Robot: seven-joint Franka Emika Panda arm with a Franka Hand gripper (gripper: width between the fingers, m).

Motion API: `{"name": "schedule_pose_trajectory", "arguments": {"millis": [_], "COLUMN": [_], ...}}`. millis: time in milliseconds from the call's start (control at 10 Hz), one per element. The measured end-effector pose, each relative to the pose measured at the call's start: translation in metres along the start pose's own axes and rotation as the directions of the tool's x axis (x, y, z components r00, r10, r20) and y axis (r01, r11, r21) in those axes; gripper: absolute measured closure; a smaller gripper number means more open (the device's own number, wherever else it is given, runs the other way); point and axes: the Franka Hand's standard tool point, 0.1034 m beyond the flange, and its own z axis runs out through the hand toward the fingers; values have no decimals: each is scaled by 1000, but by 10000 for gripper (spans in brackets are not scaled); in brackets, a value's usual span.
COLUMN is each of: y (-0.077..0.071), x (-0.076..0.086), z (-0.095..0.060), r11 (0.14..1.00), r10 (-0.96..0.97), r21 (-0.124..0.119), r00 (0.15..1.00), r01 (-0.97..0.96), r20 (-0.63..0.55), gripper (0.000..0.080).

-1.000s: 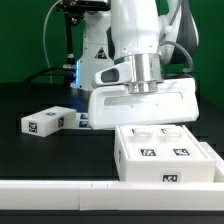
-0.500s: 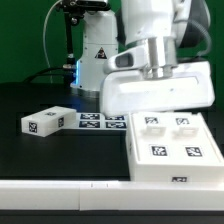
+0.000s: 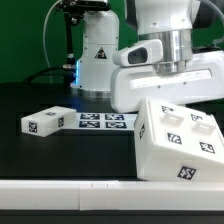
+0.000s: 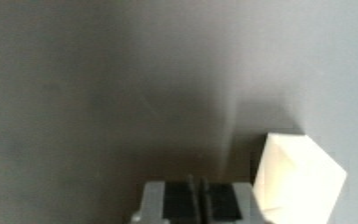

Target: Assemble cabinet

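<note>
The white cabinet [image 3: 178, 140] sits at the exterior view's right front, tilted so its tagged faces slant toward the camera. The white gripper body is right behind and above it, and its fingertips are hidden by the cabinet there. In the wrist view the gripper [image 4: 195, 205] has its two dark pads pressed together with nothing visible between them, over the dark table. A white edge of the cabinet [image 4: 304, 180] lies close beside one finger.
A small white tagged part [image 3: 46, 121] lies on the black table at the exterior view's left. The marker board [image 3: 105, 121] lies flat in the middle. The white robot base [image 3: 98, 60] stands behind. A white rail [image 3: 60, 188] runs along the front edge.
The arm has moved toward the exterior view's right. The cabinet moved right with it and went from lying flat to tilted.
</note>
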Motion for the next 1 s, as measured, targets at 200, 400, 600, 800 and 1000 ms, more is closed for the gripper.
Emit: {"name": "schedule_pose_trajectory", "arguments": {"millis": [200,400,600,800,1000], "y": [1,4,13,14,4], "x": [0,3,7,19,21], "z": [0,-20,-33,-37,-39], "r11": [1000,1000,1000,999,998], "r10": [2,-2,2,-43,-58], "r21": [0,1,9,21,41], "r00": [1000,1000,998,995,982], "r01": [-2,1,-3,41,51], "r20": [0,27,70,90,181], "gripper": [798,798,798,798,798]}}
